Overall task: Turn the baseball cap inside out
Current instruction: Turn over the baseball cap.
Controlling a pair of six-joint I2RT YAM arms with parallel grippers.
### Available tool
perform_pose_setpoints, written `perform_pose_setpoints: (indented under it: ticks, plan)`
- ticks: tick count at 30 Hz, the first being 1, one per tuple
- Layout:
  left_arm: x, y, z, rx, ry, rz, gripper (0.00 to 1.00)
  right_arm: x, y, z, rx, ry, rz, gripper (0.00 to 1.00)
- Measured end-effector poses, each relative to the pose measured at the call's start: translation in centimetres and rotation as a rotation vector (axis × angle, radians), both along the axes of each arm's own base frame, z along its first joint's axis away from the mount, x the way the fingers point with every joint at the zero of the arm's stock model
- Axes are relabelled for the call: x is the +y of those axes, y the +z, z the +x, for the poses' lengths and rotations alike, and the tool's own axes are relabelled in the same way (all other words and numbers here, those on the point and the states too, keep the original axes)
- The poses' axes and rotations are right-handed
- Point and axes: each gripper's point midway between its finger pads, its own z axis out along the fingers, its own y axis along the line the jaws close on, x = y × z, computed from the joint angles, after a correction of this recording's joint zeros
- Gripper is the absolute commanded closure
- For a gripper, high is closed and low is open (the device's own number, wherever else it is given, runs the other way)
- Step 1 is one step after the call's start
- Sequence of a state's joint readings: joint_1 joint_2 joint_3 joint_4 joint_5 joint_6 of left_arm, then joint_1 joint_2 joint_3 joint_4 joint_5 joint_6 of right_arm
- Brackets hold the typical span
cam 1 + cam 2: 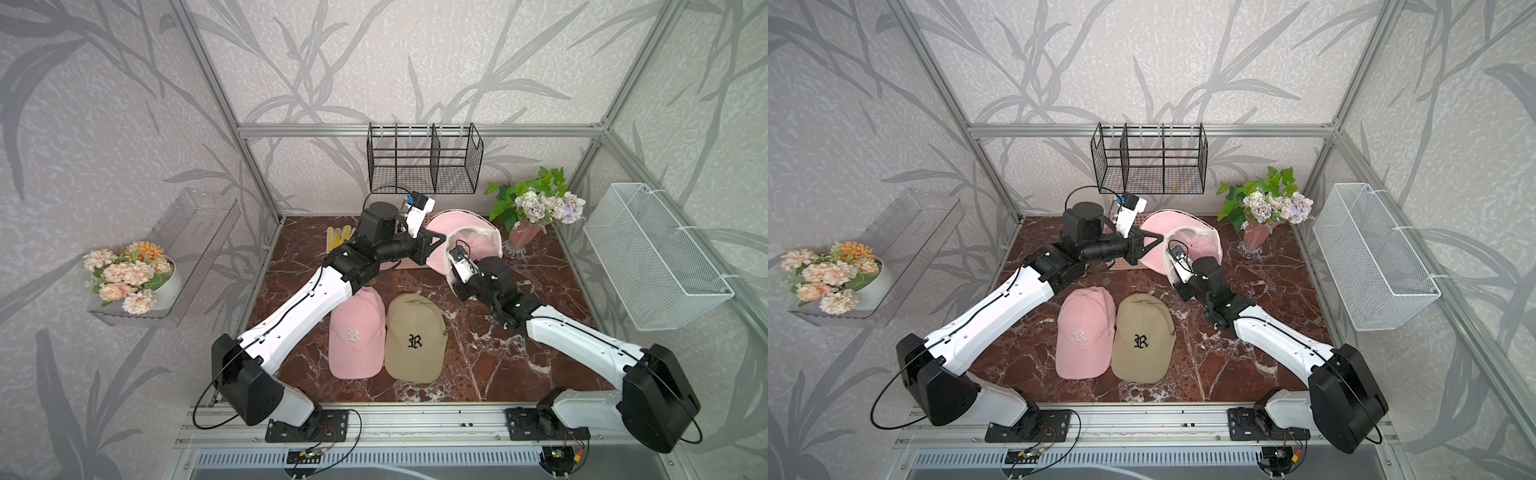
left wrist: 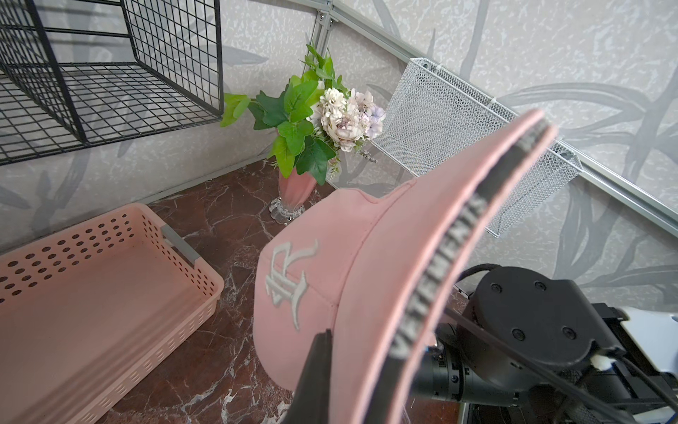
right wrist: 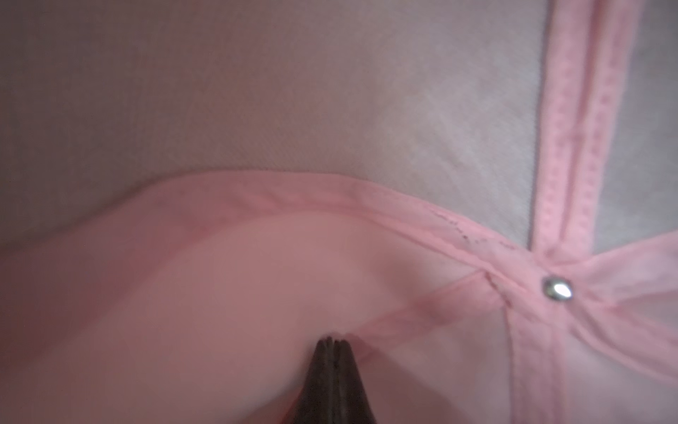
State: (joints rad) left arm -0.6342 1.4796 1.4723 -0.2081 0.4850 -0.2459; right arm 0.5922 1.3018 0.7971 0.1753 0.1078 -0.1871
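Marble table (image 1: 478,365), far edge: beside a perforated pink basket (image 2: 172,337), a pink baseball cap (image 1: 453,220) hangs raised between two arms. A spare pink cap (image 1: 356,332) and a khaki cap (image 1: 415,336) wait toward the front edge. The left gripper (image 1: 438,243) clamps the brim, apparently anchoring it. The right gripper (image 3: 334,343), jaws closed together, pinches the crown lining, seemingly to pull it through.

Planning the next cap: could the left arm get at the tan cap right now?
Probably not yet: the left tool is shut on the brim of the held pink cap. The tan cap lies uncovered beside the other pink cap, so nothing else blocks it.
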Motion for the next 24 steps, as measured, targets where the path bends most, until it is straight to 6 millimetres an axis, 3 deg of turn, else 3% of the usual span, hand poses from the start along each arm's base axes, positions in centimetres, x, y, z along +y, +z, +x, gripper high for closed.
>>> perform_pose_setpoints:
  ticks: [16,22,24]
  plan:
    - [-0.1,0.0,-0.1,-0.007,-0.009,0.003,1.00,-8.4,3.0,2.3,-0.216,-0.455,-0.066,1.00]
    - [-0.1,-0.1,-0.1,-0.005,-0.009,0.005,1.00,-8.6,3.1,2.4,-0.221,-0.464,-0.059,1.00]
    - [0.0,-0.1,-0.1,-0.006,-0.008,0.006,1.00,-8.1,3.1,2.1,-0.220,-0.421,-0.040,0.94]
